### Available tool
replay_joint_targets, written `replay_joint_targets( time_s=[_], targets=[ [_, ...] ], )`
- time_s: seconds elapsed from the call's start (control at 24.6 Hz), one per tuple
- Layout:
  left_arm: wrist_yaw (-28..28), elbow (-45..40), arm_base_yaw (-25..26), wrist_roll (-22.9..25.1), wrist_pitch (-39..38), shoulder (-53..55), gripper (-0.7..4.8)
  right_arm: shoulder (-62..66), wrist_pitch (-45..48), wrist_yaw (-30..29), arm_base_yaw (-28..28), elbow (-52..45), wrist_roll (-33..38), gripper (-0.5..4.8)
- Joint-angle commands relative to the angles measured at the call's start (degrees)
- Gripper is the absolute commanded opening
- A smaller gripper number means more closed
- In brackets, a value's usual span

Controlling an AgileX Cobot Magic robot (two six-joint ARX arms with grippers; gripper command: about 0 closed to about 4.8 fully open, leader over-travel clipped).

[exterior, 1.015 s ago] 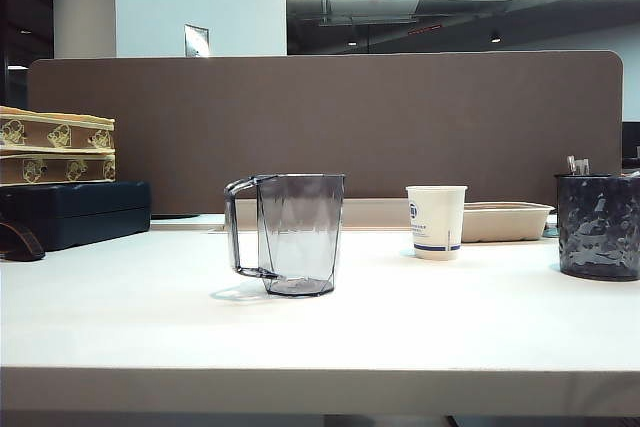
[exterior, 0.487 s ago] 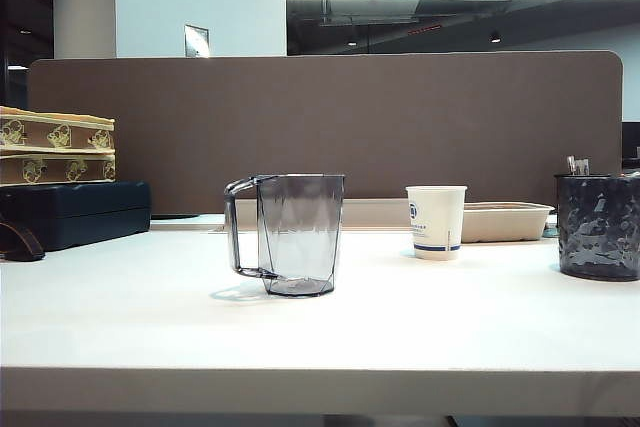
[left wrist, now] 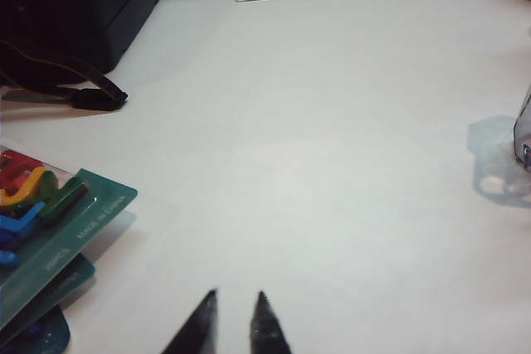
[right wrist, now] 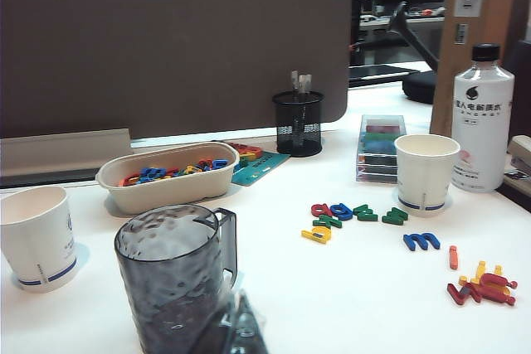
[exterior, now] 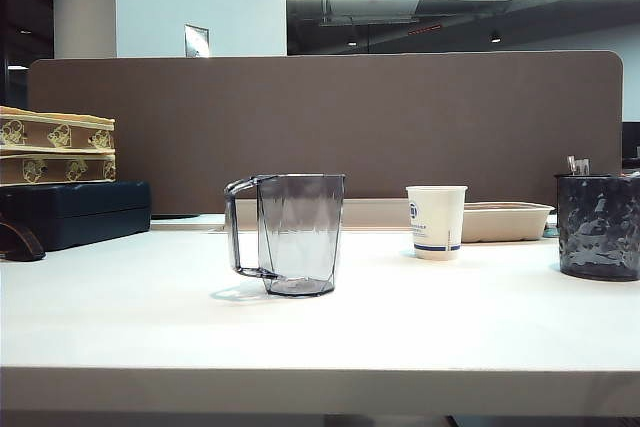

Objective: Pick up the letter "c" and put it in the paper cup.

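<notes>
1. The left gripper [left wrist: 235, 322] hangs low over bare white tabletop [left wrist: 332, 163] with its dark fingertips a little apart and nothing between them. The right gripper [right wrist: 236, 329] has its jaws together, empty, just behind a smoky dimpled plastic mug with a handle [right wrist: 174, 275].
2. The small white paper cup with a blue stripe [right wrist: 33, 238] stands ahead of the right gripper, beyond the mug and off to one side. The letter "c" should be among the loose coloured plastic letters [right wrist: 357, 217] ahead on the other side, but they are too small to single it out.
3. Risks, as I judge them:
   - the mug sits right in the right gripper's way, so a careless reach could knock it;
   - a second white paper cup [right wrist: 426, 173] stands beyond the letters and could be taken for the target;
   - red pieces lie close together, so the wrong letter may get pinched.
4. Only the right wrist view shows the loose letters and the second cup. The exterior view shows the paper cup [exterior: 436, 222] beside a clear grey pitcher [exterior: 295, 235], but no arms. Both wrist views show a green card of letters [left wrist: 58, 238].
</notes>
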Motion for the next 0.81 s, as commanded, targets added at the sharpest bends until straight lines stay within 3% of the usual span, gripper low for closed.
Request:
replay_joint_targets(
  time_s=[0.04,0.37,0.81],
  targets=[
    [-0.15,0.04,-0.02,0.22,-0.22,0.02,0.50,0.02,0.44,-3.87,-0.79,-0.39,0.07,-0.01],
    [-0.15,0.04,-0.02,0.22,-0.22,0.02,0.50,0.02,1.20,-7.63,-1.01,-0.39,0.63,-0.01],
    [-0.15,0.04,-0.02,0.22,-0.22,0.02,0.50,0.02,1.57,-7.52,-1.60,-0.37,0.68,-0.01]
  ],
)
